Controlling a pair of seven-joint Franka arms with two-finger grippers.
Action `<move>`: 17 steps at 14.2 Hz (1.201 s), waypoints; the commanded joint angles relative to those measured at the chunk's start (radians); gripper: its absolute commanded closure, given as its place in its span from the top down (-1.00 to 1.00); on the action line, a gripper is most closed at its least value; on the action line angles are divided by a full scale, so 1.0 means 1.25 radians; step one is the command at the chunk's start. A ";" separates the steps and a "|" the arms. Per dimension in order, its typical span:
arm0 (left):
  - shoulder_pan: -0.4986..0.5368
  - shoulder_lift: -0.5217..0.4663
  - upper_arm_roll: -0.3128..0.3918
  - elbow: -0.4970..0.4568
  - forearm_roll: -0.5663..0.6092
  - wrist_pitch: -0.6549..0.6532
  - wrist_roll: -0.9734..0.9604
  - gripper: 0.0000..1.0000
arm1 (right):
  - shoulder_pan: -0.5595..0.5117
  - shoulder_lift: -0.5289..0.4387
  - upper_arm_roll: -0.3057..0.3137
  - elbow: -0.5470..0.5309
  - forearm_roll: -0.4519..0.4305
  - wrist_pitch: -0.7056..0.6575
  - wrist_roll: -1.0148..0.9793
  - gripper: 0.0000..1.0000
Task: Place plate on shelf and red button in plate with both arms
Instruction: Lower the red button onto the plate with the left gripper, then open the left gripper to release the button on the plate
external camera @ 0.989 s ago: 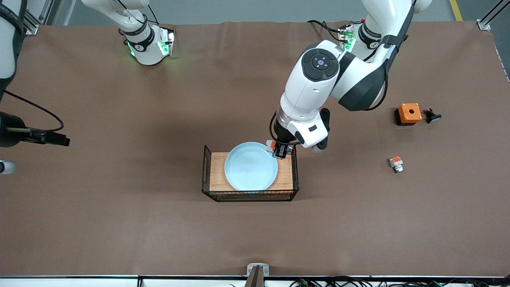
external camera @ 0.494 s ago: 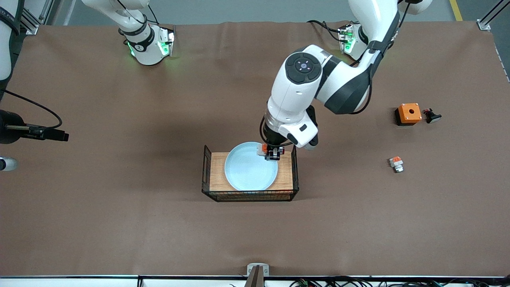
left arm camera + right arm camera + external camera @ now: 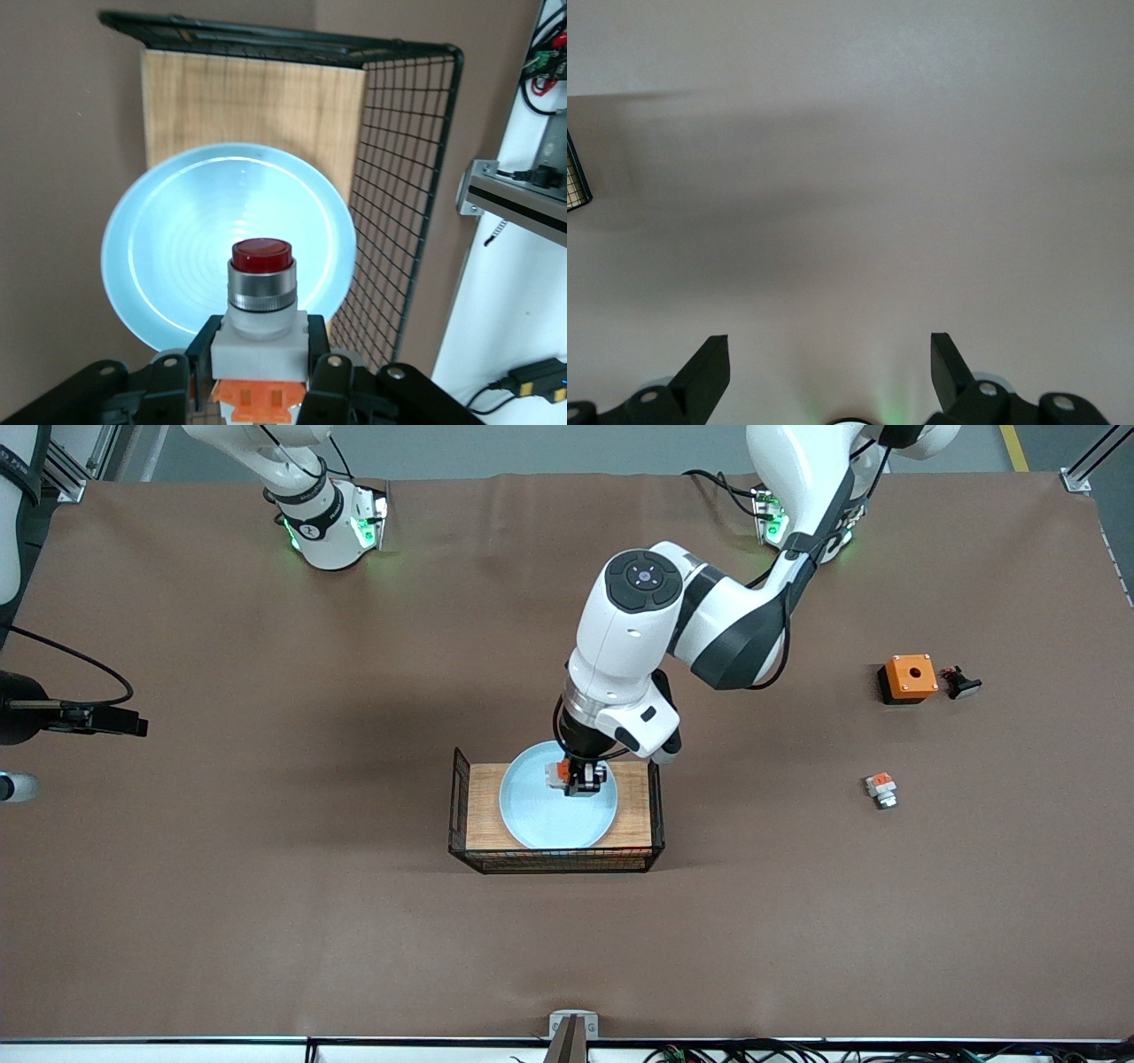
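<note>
The left pincer (image 3: 578,779) hangs over the plate (image 3: 540,815), its two fingers (image 3: 330,372) clamped on the white body of the red button (image 3: 261,301), whose red cap points sideways with a clear gap beneath it. The plate lies flat on the wooden floor of a black wire basket (image 3: 461,797), which stands near the middle of the table (image 3: 266,921), somewhat closer to the edge nearest the front camera than to the edge where the arm bases stand. In the left wrist view the plate (image 3: 159,266) fills most of the basket floor, its rim close to the mesh wall (image 3: 399,177). The right pincer (image 3: 830,372) waits with its fingers spread wide and nothing between them, over bare table at the right arm's end; only a corner of the basket shows in its wrist view. Toward the left arm's end of the table sit an orange box (image 3: 907,677) with a hole in its top, a small black part (image 3: 960,683) just beside it, and, nearer the front camera, a small orange-and-white block (image 3: 881,789), all well apart from the basket.
</note>
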 commanded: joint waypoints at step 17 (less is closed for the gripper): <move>-0.039 0.119 0.018 0.053 0.017 0.019 0.000 -0.38 | -0.014 -0.215 0.014 -0.132 0.029 -0.022 -0.008 1.00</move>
